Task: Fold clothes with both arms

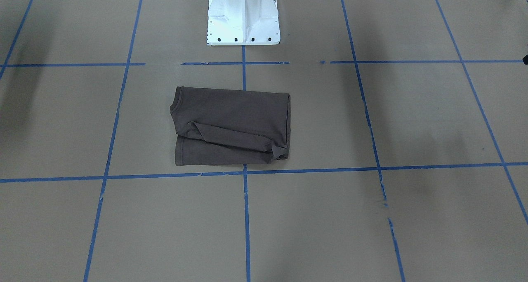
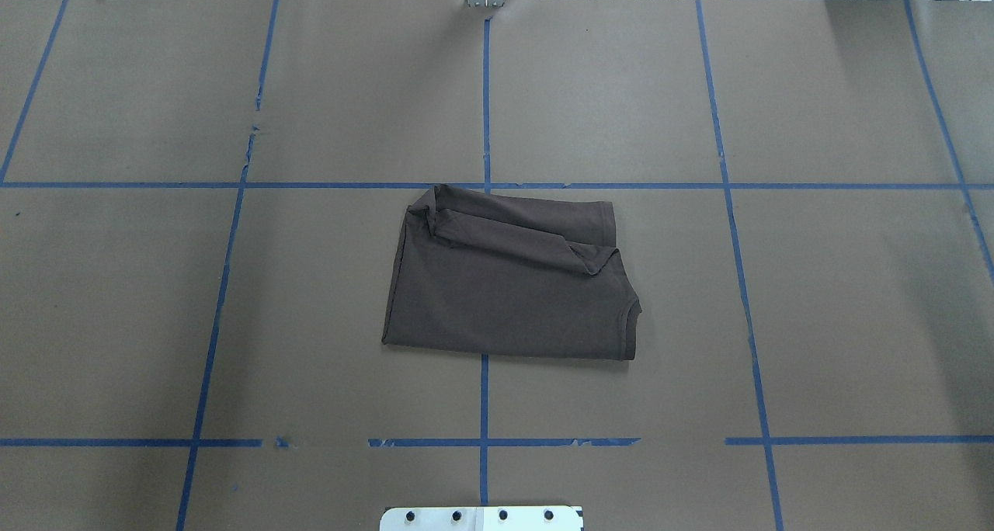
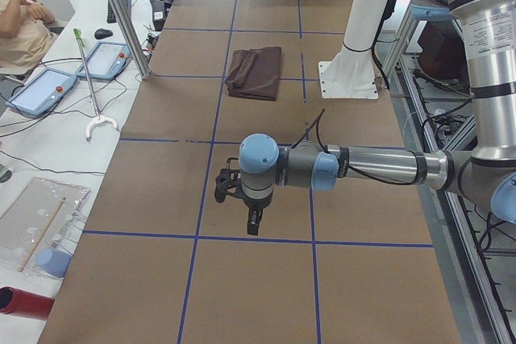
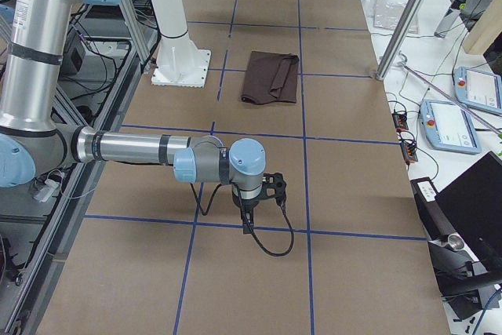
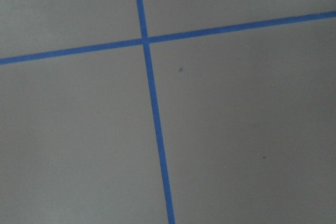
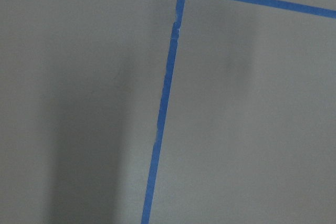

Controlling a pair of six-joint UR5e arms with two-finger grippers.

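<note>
The dark brown-grey T-shirt (image 1: 231,125) (image 2: 505,290) lies folded into a rough rectangle at the middle of the table, with a rolled fold running across it. It is small and far off in the side views (image 3: 255,72) (image 4: 271,78). Nothing touches it. My left gripper (image 3: 252,221) hangs low over the bare paper, well away from the shirt toward the table's left end. My right gripper (image 4: 246,211) hangs the same way toward the right end. Only the side views show the grippers, so I cannot tell if either is open or shut. Both wrist views show only paper and tape.
Brown paper with a blue tape grid (image 2: 485,185) covers the table. The white pedestal base (image 1: 243,18) (image 2: 481,518) stands behind the shirt. A seated person (image 3: 20,22) and control tablets (image 3: 48,86) (image 4: 463,123) are on the side benches.
</note>
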